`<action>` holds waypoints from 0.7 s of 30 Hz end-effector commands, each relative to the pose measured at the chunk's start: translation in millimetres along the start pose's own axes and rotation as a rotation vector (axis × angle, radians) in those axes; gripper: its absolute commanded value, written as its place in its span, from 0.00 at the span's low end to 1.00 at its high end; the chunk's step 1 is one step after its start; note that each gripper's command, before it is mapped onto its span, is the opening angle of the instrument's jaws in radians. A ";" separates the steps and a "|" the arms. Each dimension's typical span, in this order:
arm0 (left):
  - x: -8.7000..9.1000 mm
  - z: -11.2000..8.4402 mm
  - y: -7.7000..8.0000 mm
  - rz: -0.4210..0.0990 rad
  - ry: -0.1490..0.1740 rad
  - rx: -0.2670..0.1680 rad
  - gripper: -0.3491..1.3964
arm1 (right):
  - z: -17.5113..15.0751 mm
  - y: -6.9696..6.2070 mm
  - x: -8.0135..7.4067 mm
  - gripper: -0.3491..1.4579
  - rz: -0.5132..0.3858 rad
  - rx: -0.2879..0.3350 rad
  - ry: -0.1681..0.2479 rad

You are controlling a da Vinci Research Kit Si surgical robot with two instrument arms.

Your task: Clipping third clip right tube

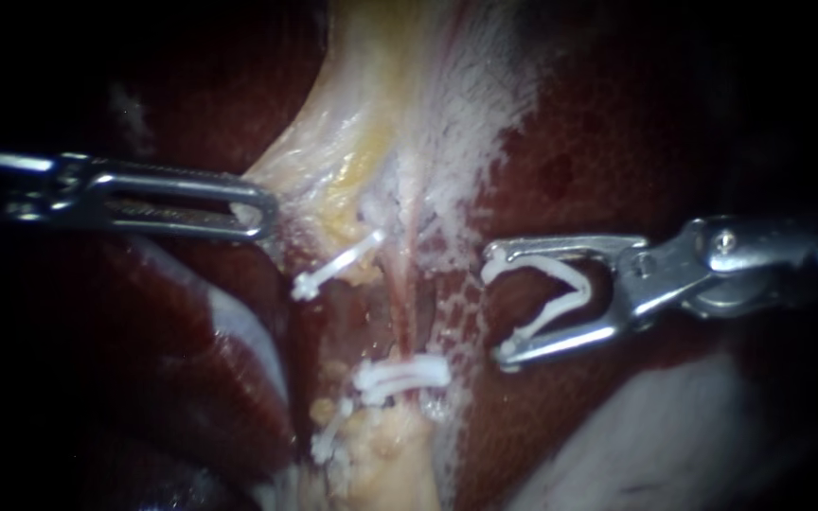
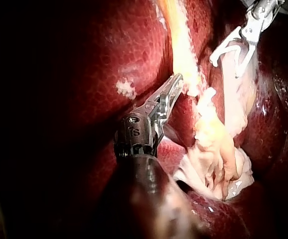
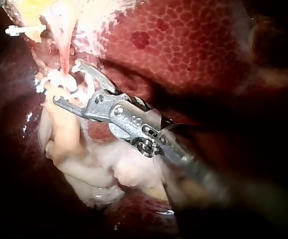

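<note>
Backdrop: dark-red mottled liver (image 1: 617,142) all round, w/ a pale yellow-white tissue band (image 1: 400,114) running down the middle. A thin pink tube (image 1: 407,284) runs along that band. The lower clips (image 1: 401,376), two white ones side by side, sit across the tube's lower part, just above a yellow fat lump (image 1: 390,454). A tilted clip (image 1: 336,270), also white, lies up & left of them; one end is near the tube, can't tell if it touches.

L instrument (image 1: 259,213) comes in flat from the left, jaws together, pinching the edge of the tissue band.

R instrument (image 1: 496,307) comes in from the right, jaws spread wide but gripping a loaded clip (image 1: 560,298), bent open in a V w/ one leg along each jaw. It hangs over the liver beside the pink tube, apart from it, open mouth facing the tube. A speckled white film (image 1: 456,284) lies btwn the jaw tips & the tube
</note>
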 end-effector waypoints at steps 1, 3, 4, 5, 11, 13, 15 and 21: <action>-0.2 -0.2 -0.2 -0.001 -0.002 0.003 0.00 | 0.4 0.1 -0.3 0.52 0.004 0.000 -0.002; -0.6 -0.5 -0.8 -0.004 -0.011 0.005 0.00 | 1.3 0.3 -0.8 0.52 0.006 0.005 -0.004; -0.7 -0.6 -1.1 -0.005 -0.014 0.006 0.00 | 1.6 0.5 -1.0 0.52 0.005 0.006 -0.005; -0.9 -0.7 -1.4 -0.006 -0.014 0.005 0.00 | 1.9 0.6 -1.1 0.52 0.005 0.011 -0.005; -1.6 -1.1 -3.5 -0.015 -0.026 0.004 0.00 | 3.0 1.7 -1.0 0.52 0.012 0.017 -0.006; -1.7 -1.2 -4.0 -0.010 -0.029 0.004 0.00 | 3.5 2.0 -0.9 0.52 0.014 0.021 -0.006; -1.8 -1.3 -4.5 -0.011 -0.033 0.002 0.00 | 4.0 2.3 -0.7 0.52 0.015 0.044 -0.007; -2.1 -1.4 -5.3 -0.011 -0.035 0.005 0.00 | 5.3 2.7 -0.4 0.51 0.018 0.100 -0.013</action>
